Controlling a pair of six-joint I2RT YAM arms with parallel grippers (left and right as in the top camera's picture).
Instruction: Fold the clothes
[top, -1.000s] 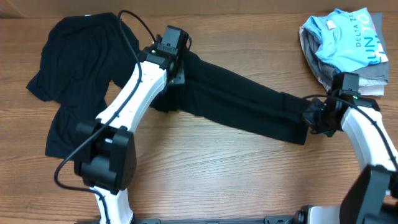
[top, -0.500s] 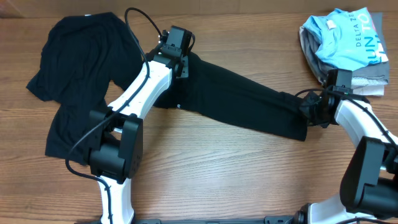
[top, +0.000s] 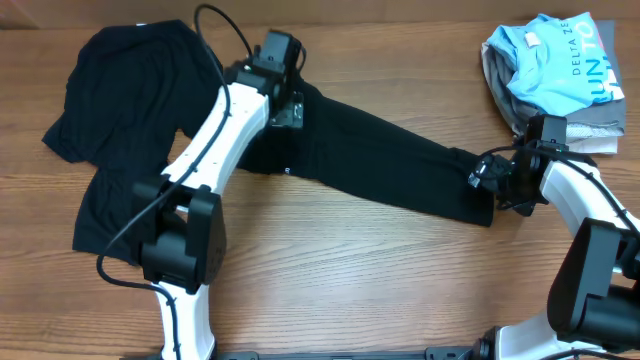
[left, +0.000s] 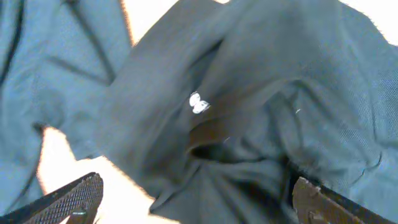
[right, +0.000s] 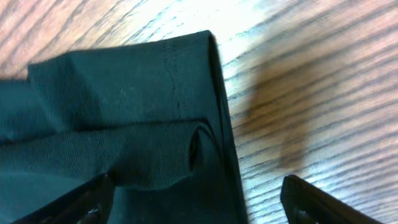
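Note:
One of the black clothes (top: 380, 160) lies folded into a long band running diagonally across the table's middle. My left gripper (top: 284, 108) hovers over its upper left end, jaws wide open. In the left wrist view both fingers (left: 74, 198) stand far apart above bunched black fabric (left: 261, 124) with a small white logo (left: 198, 103). My right gripper (top: 484, 181) is open over the band's lower right end. There the hemmed corner (right: 155, 124) lies flat on the wood between the spread fingers (right: 314, 202). A second black garment (top: 120, 110) lies crumpled at the far left.
A stack of folded shirts sits at the back right corner, a light-blue one with white lettering (top: 555, 60) on top of grey ones (top: 590, 128), close behind my right arm. Bare wooden tabletop (top: 350, 280) runs along the front.
Both grippers have opened and let go of the ends of the long black garment, which now rests on the table. The left gripper has shifted slightly back.

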